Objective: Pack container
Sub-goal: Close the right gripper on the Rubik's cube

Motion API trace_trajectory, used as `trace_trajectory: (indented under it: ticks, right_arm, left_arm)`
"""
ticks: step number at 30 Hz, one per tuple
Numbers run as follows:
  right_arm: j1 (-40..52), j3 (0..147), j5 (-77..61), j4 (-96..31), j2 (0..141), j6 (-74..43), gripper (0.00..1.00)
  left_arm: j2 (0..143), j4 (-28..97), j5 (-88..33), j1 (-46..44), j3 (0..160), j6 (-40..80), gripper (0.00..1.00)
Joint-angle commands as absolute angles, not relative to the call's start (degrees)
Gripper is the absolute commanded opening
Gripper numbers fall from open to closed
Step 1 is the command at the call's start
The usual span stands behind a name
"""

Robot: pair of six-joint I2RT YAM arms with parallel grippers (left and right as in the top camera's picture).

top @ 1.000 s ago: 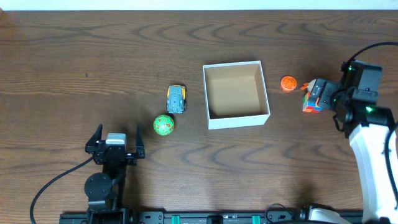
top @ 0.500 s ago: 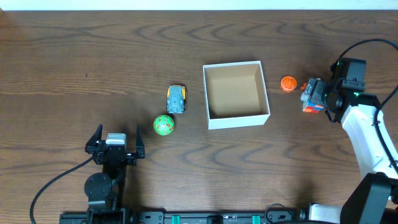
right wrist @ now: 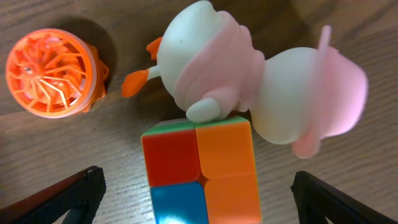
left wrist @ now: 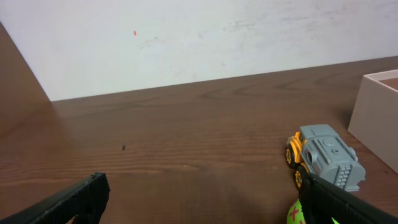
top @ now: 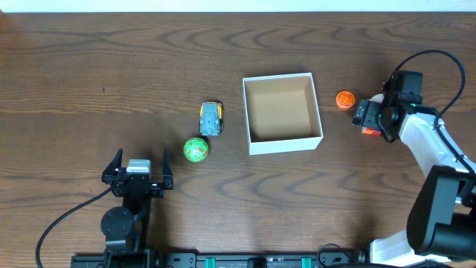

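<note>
The right claw (right wrist: 196,182) stands spread wide over a colourful two-by-two puzzle cube (right wrist: 199,168), one finger well out to each side. A white-and-pink duck figure (right wrist: 249,93) touches the cube's far edge, and an orange ribbed disc (right wrist: 53,71) lies near them. The left claw (left wrist: 203,186), also spread wide and holding nothing, sits near the front of the tabletop (top: 89,59), facing a grey-and-yellow toy truck (top: 211,117) and a green ball (top: 195,149). The container (top: 286,141) stands open side up in the middle of the tabletop, between the truck and the disc.

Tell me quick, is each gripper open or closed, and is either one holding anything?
Left gripper: open, holding nothing.
Right gripper: open, over the cube, nothing gripped.
</note>
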State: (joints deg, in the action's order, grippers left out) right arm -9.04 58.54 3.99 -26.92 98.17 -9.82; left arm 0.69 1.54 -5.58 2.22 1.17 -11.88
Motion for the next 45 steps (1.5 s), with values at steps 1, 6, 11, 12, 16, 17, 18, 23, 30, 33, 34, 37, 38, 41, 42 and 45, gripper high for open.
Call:
trace_trajectory:
  ticks: [1, 6, 11, 12, 16, 17, 18, 23, 30, 33, 34, 37, 38, 41, 42, 45]
  right_arm:
    - [-8.93, 59.48, 3.36, -26.04, 99.63, -9.39, 0.99]
    - [-8.93, 59.48, 2.55, -24.71, 100.49, -9.39, 0.97]
    - [-8.93, 59.48, 2.70, -24.40, 100.77, -9.39, 0.90]
    - [-8.93, 59.48, 2.81, -24.40, 100.77, -9.37, 0.85]
    - [-8.95, 59.48, 3.05, -24.45, 100.77, -9.39, 0.76]
    - [-8.95, 59.48, 3.25, -24.47, 100.77, -9.37, 0.76]
    - [-8.95, 59.48, 3.66, -24.49, 100.77, -9.39, 0.76]
    - [-8.95, 59.46, 5.87, -25.02, 100.79, -9.37, 0.78]
    - [-8.99, 59.46, 6.76, -25.06, 101.27, -10.24, 0.79]
    - [-8.99, 59.46, 7.44, -25.04, 102.00, -10.41, 0.81]
    - [-8.99, 59.46, 7.46, -25.04, 102.26, -10.41, 0.81]
    - [-8.99, 59.46, 7.40, -25.02, 102.72, -10.48, 0.80]
    - [-8.99, 59.46, 7.29, -25.02, 102.78, -10.48, 0.76]
    - [-8.99, 59.46, 7.27, -24.77, 102.78, -10.48, 0.66]
    - [-8.97, 59.46, 7.27, -24.64, 102.78, -10.48, 0.64]
    - [-8.97, 59.46, 7.27, -24.51, 102.78, -10.50, 0.61]
  left_arm:
    - [0.62, 3.62, -6.04, 2.46, 0.27, -12.19, 0.98]
    - [0.62, 3.62, -6.02, 2.46, 0.27, -12.19, 0.98]
    - [0.62, 3.62, -6.04, 2.46, 0.27, -12.19, 0.98]
    - [0.62, 3.62, -6.04, 2.46, 0.27, -12.19, 0.98]
    - [0.62, 3.62, -6.04, 2.46, 0.27, -12.19, 0.98]
    - [0.62, 3.62, -6.02, 2.46, 0.27, -12.19, 0.98]
    - [0.62, 3.62, -6.02, 2.46, 0.27, -12.19, 0.98]
    - [0.62, 3.62, -6.02, 2.46, 0.27, -12.19, 0.98]
    - [0.62, 3.62, -6.04, 2.46, 0.27, -12.19, 0.98]
    - [0.62, 3.62, -6.04, 2.46, 0.27, -12.19, 0.98]
    - [0.62, 3.62, -6.04, 2.46, 0.27, -12.19, 0.98]
    - [0.62, 3.62, -6.04, 2.46, 0.27, -12.19, 0.98]
    - [0.62, 3.62, -6.04, 2.46, 0.27, -12.19, 0.98]
    - [0.62, 3.62, -6.02, 2.46, 0.27, -12.19, 0.98]
    - [0.62, 3.62, -6.04, 2.46, 0.27, -12.19, 0.98]
    - [0.62, 3.62, -6.04, 2.46, 0.27, -12.19, 0.98]
